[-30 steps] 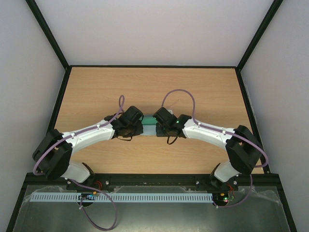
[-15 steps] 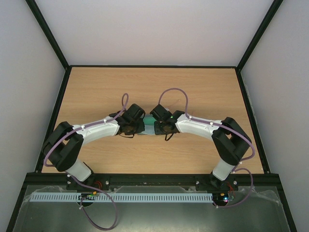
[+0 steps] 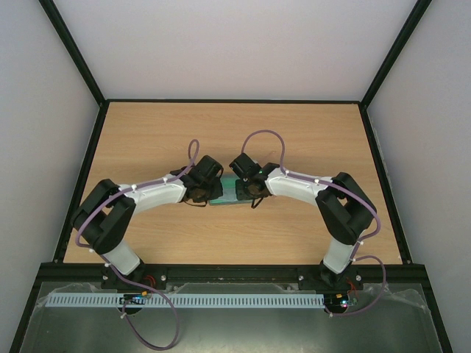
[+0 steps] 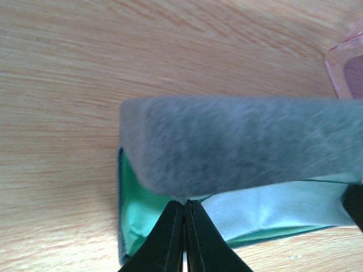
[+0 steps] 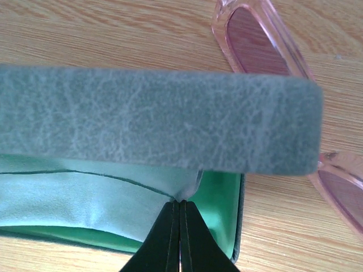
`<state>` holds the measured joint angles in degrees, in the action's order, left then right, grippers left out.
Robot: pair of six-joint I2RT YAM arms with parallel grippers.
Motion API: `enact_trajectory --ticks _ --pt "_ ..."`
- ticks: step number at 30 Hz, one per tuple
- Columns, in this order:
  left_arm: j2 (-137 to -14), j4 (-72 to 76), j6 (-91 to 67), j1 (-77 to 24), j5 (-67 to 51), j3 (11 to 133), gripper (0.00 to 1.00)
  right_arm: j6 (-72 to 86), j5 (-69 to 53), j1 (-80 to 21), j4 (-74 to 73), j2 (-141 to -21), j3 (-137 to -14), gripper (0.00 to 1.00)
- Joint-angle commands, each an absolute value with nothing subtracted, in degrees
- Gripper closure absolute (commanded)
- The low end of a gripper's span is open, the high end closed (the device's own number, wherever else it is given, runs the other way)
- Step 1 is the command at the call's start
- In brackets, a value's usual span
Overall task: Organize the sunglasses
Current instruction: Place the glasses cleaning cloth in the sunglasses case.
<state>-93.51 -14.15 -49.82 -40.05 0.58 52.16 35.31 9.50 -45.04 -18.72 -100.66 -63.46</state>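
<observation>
The grey-blue case (image 3: 224, 195) lies open at the table's middle, between my two grippers. Its lid (image 4: 238, 141) stands over a green lining (image 4: 136, 215) with the light blue cloth (image 4: 278, 207) inside. My left gripper (image 4: 184, 203) is shut, its tips pinching the cloth's edge under the lid. My right gripper (image 5: 180, 203) is shut on the cloth (image 5: 85, 198), which puckers at its tips. The pink sunglasses (image 5: 258, 42) lie on the table just behind the case; a corner also shows in the left wrist view (image 4: 347, 62). In the top view they show faintly, just beyond the right wrist.
The wooden table (image 3: 228, 132) has black rails along its left, right and far edges. Both arms (image 3: 154, 195) bend inward, wrists nearly touching over the case. Purple cables (image 3: 261, 136) loop above the wrists.
Both wrists have moved inward and a little farther from the bases, closing in over the case. Both elbows have swung in and forward.
</observation>
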Motion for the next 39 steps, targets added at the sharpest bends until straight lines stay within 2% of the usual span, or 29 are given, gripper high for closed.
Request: enact_trajectory --ticks 1,31,35,39 --pt "-94.9 -13.4 -49.0 -39.6 2.1 53.6 0.98 34.0 10.1 -44.6 -19.9 -102.5 -65.2 0.99" --pt "-97.9 -11.9 -49.7 -39.5 1.3 51.0 0.98 34.3 10.3 -44.3 -19.2 -104.9 -64.9 0.99" --pt "-98.1 -11.9 -49.7 -39.5 1.3 50.8 0.93 34.3 10.4 -44.3 -19.4 -104.7 -64.8 0.98" --pt "-97.7 -12.1 -49.8 -39.5 1.5 50.5 0.86 34.4 10.9 -44.3 -19.7 -104.4 -64.8 0.94"
